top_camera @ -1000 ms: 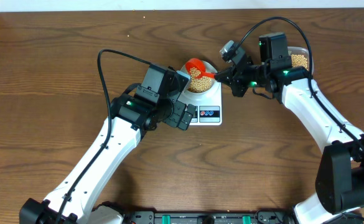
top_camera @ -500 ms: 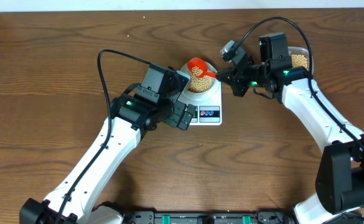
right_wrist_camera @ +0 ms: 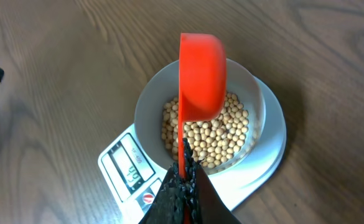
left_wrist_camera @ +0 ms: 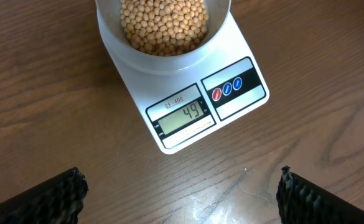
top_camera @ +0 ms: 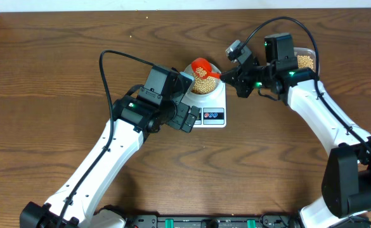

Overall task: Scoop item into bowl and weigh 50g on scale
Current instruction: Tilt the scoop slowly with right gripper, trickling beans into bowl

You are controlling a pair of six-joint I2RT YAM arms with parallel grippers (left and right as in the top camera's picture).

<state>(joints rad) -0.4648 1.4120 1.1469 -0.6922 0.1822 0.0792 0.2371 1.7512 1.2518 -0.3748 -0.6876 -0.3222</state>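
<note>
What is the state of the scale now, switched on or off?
Switched on. In the left wrist view the display of the scale shows the digits 49, with the bowl of beans standing on it.

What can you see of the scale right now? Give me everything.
The scale is a small white rectangular digital kitchen scale, plastic by its look, lying flat on the wooden table. Its grey display is on and reads 49, with SF-400 printed above it; beside it a black panel carries round red and blue buttons. The pale bowl of beans sits on its platform. Nothing else touches it; the orange scoop hangs above the bowl.
</note>
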